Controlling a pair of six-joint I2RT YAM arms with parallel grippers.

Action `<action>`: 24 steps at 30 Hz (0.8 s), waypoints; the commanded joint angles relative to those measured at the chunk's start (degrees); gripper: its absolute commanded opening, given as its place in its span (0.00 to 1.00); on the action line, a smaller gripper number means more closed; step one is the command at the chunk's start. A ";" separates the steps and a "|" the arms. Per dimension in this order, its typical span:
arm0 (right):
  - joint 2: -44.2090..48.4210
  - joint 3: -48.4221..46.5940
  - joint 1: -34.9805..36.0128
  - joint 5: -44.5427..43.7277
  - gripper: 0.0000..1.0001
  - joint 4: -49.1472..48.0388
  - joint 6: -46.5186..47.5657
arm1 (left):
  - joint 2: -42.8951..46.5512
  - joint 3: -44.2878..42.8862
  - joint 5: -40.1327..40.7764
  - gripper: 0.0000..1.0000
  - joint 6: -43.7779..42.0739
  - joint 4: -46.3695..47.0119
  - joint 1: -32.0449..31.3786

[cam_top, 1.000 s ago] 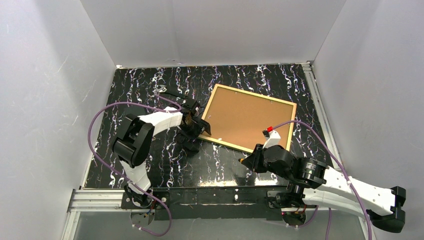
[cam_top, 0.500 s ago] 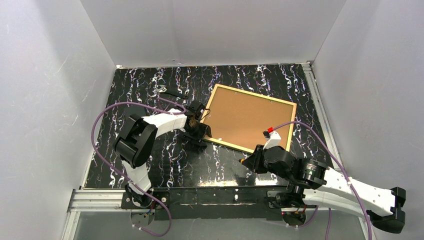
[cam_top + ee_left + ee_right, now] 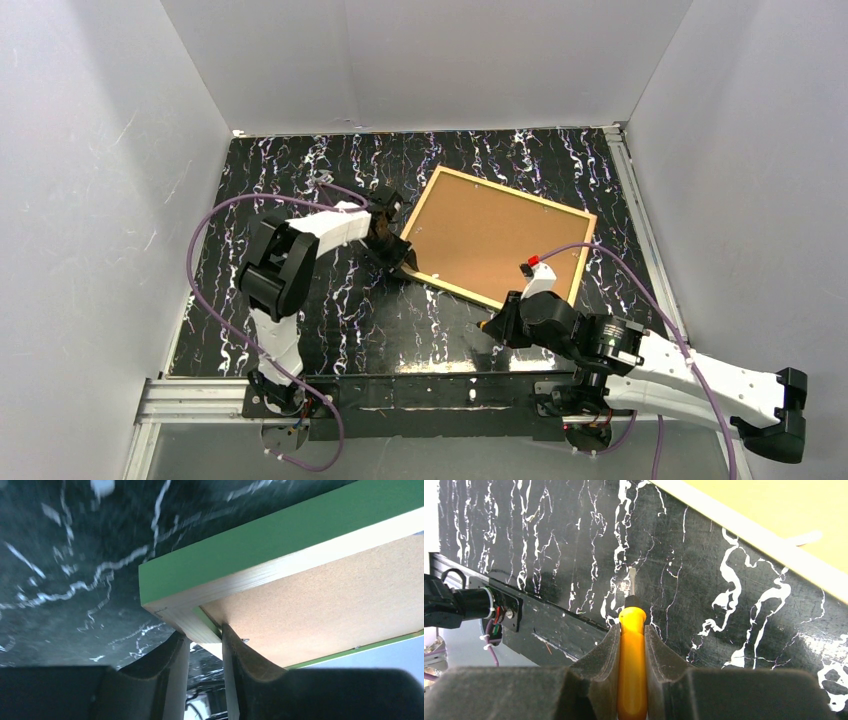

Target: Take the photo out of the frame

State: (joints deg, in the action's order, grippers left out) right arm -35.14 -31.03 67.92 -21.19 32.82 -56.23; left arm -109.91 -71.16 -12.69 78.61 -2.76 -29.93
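Note:
The frame (image 3: 517, 190) lies face down on the black marbled table, its wood-coloured back edges up and the brown backing board (image 3: 495, 238) filling it. The photo is hidden under that board. My left gripper (image 3: 400, 258) is shut on the frame's near-left corner. In the left wrist view its fingers (image 3: 205, 635) pinch the wooden rail, with the green side (image 3: 280, 545) and the backing board (image 3: 325, 595) above. My right gripper (image 3: 497, 325) hovers in front of the frame's near edge, shut on a yellow-handled screwdriver (image 3: 631, 670) whose blade points at the table.
White walls close in the table on three sides. A metal rail (image 3: 400, 395) runs along the near edge by the arm bases. Purple cables (image 3: 200, 250) loop off both arms. A small pale object (image 3: 320, 178) lies at the far left.
My left gripper has closed from wide open onto the frame's near-left corner, and the frame has shifted slightly. The right arm has edged a little left, still holding the screwdriver.

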 commanded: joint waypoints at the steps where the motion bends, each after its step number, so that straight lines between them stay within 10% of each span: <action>1: -1.85 -1.07 -0.02 -0.26 0.01 -2.04 0.20 | -6.74 -3.95 4.81 0.00 -21.66 -15.54 5.15; 8: -5.74 -2.77 -0.05 -0.21 0.01 -4.12 2.02 | -13.24 -21.59 7.77 0.00 -44.15 -27.16 6.68; 24: -17.77 -10.76 -0.07 -1.04 0.01 -5.56 5.79 | -21.86 -33.46 -3.45 0.00 -54.78 -29.82 8.05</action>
State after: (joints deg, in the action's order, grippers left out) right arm -49.21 -35.77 67.92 -19.66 29.78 -53.08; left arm -130.08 -105.49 -12.93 29.78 -26.30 -21.30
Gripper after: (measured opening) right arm 0.241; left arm 0.253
